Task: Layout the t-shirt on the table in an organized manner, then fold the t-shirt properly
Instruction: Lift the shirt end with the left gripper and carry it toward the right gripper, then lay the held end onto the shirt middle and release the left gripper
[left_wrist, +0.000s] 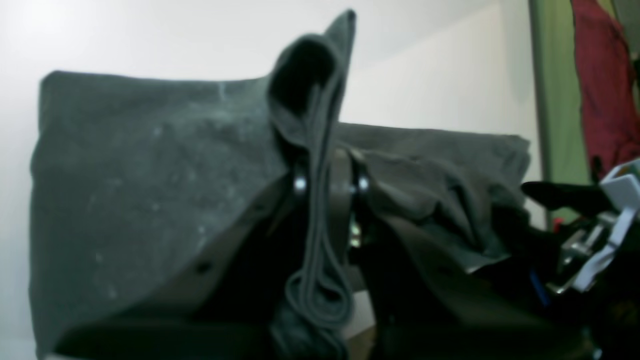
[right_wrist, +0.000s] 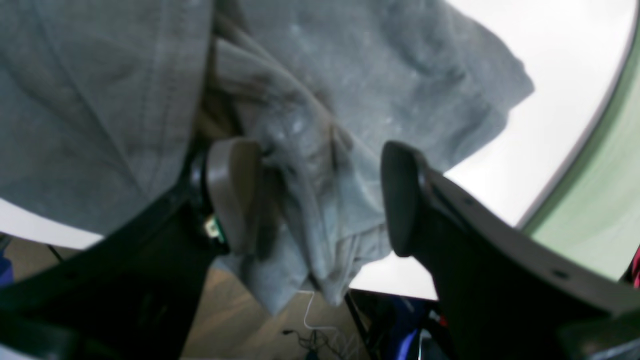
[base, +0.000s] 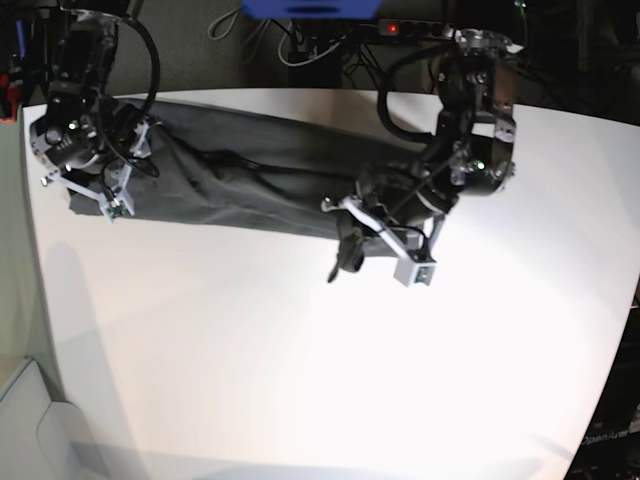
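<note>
T-shirt (base: 250, 175) lies in a long band across the far table (base: 300, 380). Left gripper (left_wrist: 330, 185) pinches its bunched hem; pulling unevenly could drag folds askew. Right gripper (right_wrist: 320, 200) gapes wide around fabric, holding nothing.

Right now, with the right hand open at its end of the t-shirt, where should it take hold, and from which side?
Probably the bunched fold of the t-shirt hanging between the right hand's open fingers, at the table's edge. Close from where it sits; the fabric there gathers into a thick ridge. The left hand already pinches a fold at the far end.
</note>
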